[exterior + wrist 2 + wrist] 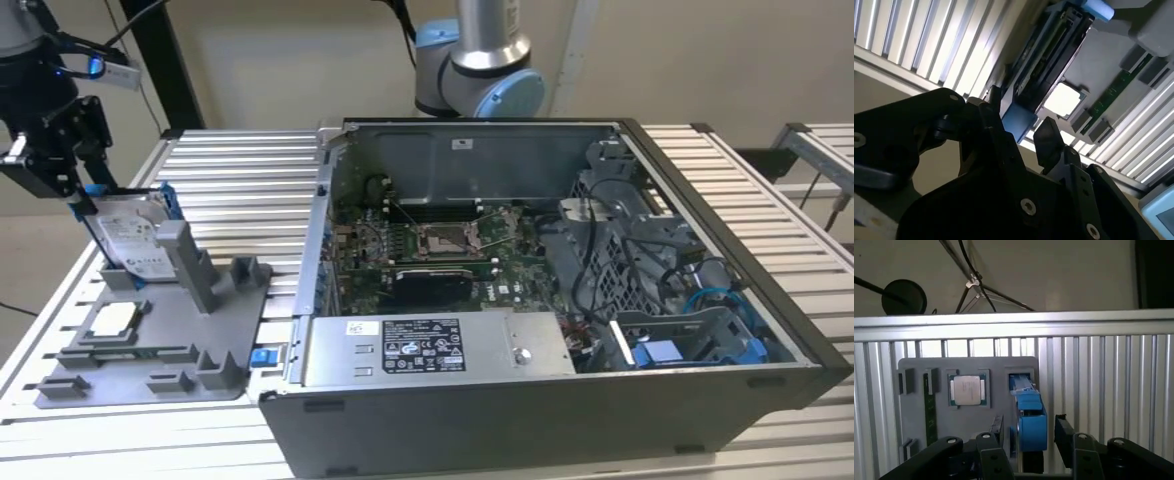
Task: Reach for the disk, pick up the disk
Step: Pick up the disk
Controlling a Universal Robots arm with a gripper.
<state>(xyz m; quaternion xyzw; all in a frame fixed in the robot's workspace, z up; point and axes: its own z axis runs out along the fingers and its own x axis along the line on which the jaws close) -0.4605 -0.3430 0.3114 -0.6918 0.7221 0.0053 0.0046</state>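
The disk (131, 235), a flat silver-metal hard drive with a white label and a blue plastic rail frame, stands on edge at the far end of the tray, toward the exterior view's left. Beneath everything you have the ribbed aluminium table (227, 160). On it, to the exterior view's right, sits the large open grey metal computer case (534, 420). Just beside the case lies the flat grey plastic holder tray (147, 370), which carries the disk. The black gripper (87, 195) hangs at the disk's upper edge. In the first wrist view its fingers (1063, 432) are spread, one on each side of the blue rail (1030, 410), with a gap showing on both sides, so nothing is grasped. The small square silver chip (968, 389) rests in a tray pocket near the disk.
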